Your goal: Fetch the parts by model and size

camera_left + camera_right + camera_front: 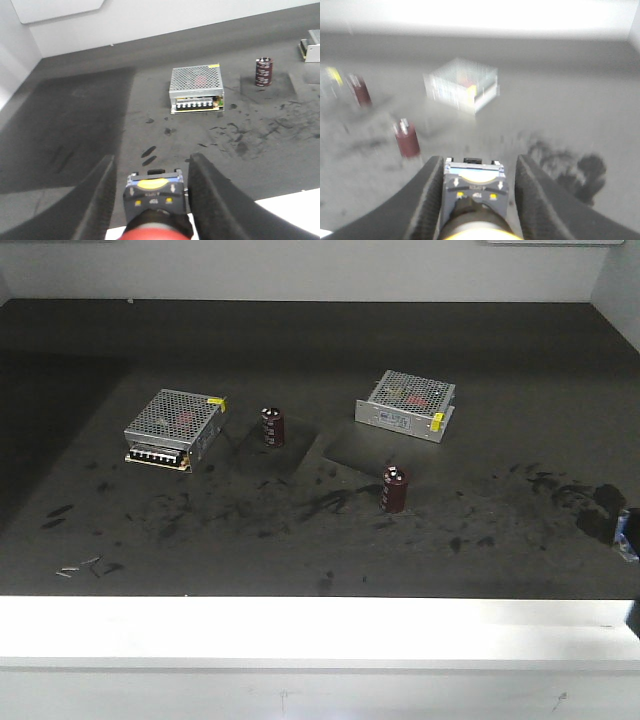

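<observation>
Left gripper [153, 165]: it is hanging over the front edge of the tabletop [300, 340], towards the left corner. Its fingers [100, 200] are closing on the black body of the red-capped switch [154, 197].
Right gripper [479, 160]: it is gripping the yellow-capped switch [476, 187] the same way, fingers [535, 200] pressing the body on both sides. This view is blurred, so the exact contact is hard to read. It seems to be hovering over the right half of the tabletop.
Parts: both are sitting clear of the surface, blue-grey bases pointing forward, caps tucked back towards the wrists.
Left behind: two silver boxes [172, 425] [405, 405] are lying towards the back. One brown cylinder [272, 426] is standing just beside the left box, the other [395, 487] nearer the front.
Step in hand, as I am judging it: both parts are picked and are being carried off.
Doing it well: hold even pressure on the flat body sides, not the rounded caps. Travel high enough to clear the upright cylinders, and move both arms smoothly so neither switch is twisting in the grip.
</observation>
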You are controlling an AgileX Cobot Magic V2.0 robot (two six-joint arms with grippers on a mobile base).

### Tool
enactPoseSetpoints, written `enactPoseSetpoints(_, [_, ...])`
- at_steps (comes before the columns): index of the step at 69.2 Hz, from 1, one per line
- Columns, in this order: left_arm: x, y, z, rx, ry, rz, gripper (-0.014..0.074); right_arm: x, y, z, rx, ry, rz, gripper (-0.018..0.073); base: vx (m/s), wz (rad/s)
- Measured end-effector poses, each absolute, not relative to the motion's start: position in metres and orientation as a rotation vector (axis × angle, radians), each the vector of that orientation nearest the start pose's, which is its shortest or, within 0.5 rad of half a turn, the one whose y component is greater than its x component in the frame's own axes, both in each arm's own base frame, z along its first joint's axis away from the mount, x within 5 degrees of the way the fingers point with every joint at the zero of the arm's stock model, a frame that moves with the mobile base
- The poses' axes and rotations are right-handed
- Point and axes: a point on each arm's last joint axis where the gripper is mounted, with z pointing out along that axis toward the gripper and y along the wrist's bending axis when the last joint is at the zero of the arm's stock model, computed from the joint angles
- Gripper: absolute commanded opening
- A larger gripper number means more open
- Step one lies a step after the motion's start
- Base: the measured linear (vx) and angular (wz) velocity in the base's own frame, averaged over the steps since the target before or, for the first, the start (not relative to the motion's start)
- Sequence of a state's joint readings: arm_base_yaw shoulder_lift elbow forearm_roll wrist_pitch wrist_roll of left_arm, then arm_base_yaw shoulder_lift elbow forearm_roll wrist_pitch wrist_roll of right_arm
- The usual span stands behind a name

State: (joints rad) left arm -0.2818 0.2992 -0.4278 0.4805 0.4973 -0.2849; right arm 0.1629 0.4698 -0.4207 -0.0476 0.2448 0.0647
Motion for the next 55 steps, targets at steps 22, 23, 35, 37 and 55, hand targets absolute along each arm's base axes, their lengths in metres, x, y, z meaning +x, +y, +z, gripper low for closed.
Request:
enactPoseSetpoints(22, [0.071,0.0,0.298,0.223,1.786,0.098,-0.0006,0.087,0.013,0.297,-0.115,1.707,0.124,-0.0006,0.0,0.0])
enactPoseSetpoints(23, [0.071,0.0,0.298,0.223,1.786,0.098,-0.0006,0.087,0.013,0.297,-0.115,1.707,0.124,-0.0006,0.0,0.0])
enactPoseSetpoints(35, [0.071,0.001,0.297,0.221,1.793,0.101,-0.0006,0.087,0.013,0.296,-0.116,1.714,0.124,-0.0005,0.0,0.0])
enactPoseSetpoints(37, [0.071,0.001,0.296,0.22,1.8,0.104,-0.0006,0.087,0.013,0.296,-0.116,1.718,0.123,-0.0005,0.0,0.0])
enactPoseSetpoints(55, [0.07,0.002,0.295,0.215,1.82,0.111,-0.0006,0.087,0.013,0.296,-0.116,1.718,0.123,-0.0005,0.0,0.0])
